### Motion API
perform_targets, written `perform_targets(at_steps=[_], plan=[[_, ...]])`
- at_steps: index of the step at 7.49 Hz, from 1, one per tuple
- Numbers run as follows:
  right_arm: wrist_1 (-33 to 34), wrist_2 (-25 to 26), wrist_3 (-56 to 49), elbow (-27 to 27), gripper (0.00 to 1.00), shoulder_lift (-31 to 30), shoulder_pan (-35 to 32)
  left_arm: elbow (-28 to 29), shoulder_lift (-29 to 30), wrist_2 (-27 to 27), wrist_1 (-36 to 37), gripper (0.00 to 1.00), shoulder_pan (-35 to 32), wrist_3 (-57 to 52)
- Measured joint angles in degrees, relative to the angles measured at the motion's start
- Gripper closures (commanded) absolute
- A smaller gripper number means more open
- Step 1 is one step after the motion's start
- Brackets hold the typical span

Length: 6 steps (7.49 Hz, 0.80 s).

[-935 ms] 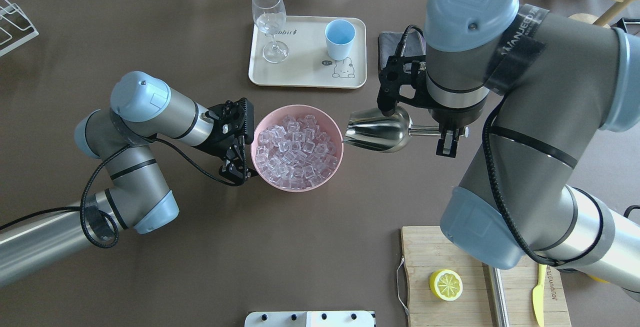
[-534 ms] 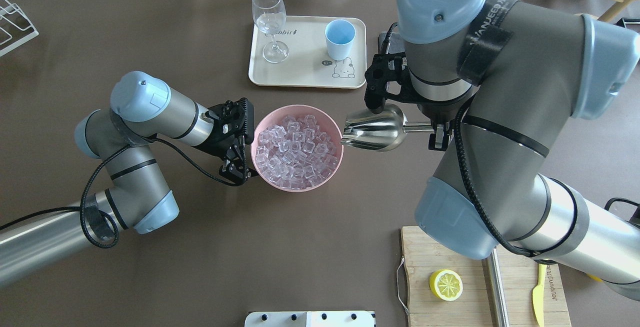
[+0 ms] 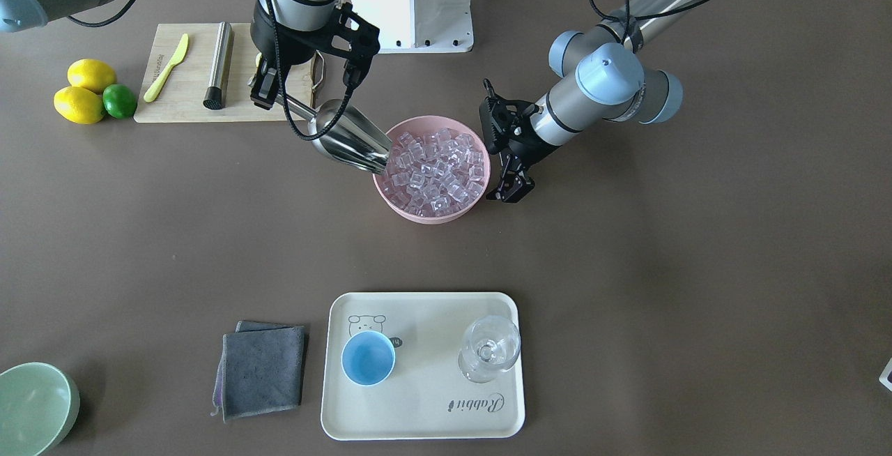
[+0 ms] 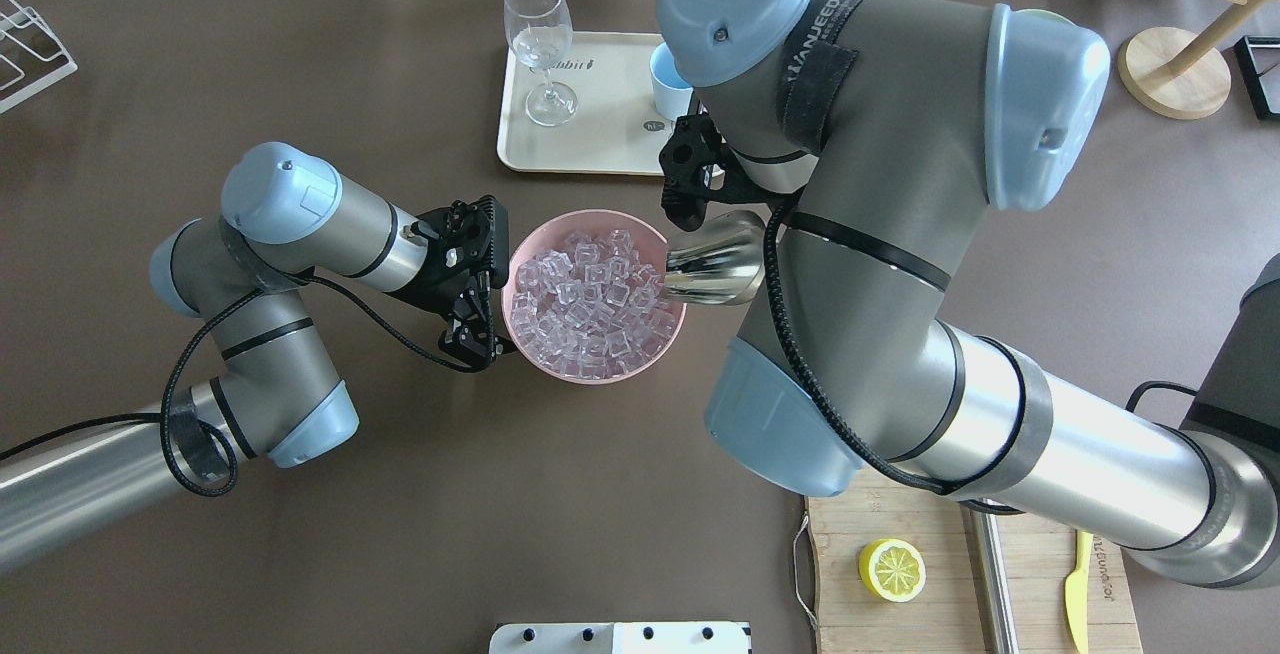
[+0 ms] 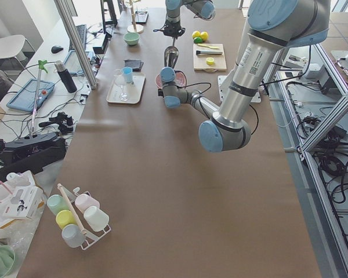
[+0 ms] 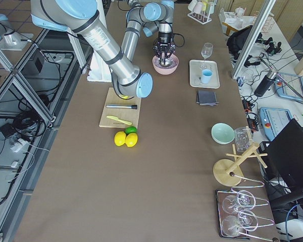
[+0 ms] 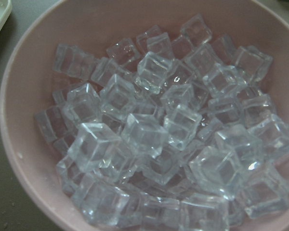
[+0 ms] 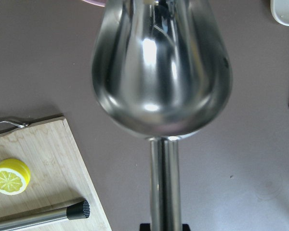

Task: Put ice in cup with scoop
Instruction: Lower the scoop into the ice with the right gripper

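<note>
scoop [image 3: 348, 139] clamped in right tool [image 3: 267, 98], mouth above bowl's edge; left tool [image 4: 490, 279] spread apart beside pink bowl [image 3: 425, 217]

Looking along a long brown worktop [image 5: 162, 191], evenly lit. Grey tiled floor [image 5: 336, 231] off one long edge, white chair [image 5: 6, 46] off the other.

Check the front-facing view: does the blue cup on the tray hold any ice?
No, the cup on the tray shows only its bare blue inside, while the ice lies in the pink bowl.
</note>
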State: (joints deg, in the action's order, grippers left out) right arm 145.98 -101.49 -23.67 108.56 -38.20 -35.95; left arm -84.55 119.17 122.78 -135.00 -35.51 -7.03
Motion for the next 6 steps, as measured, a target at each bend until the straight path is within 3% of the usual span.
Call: perform_targets(at_steps=[6], plan=[[5.75, 5.92, -0.25, -7.91, 1.0, 7.4, 4.54, -0.15, -0.08, 0.09, -0.08, 0.01, -0.08, 0.0]])
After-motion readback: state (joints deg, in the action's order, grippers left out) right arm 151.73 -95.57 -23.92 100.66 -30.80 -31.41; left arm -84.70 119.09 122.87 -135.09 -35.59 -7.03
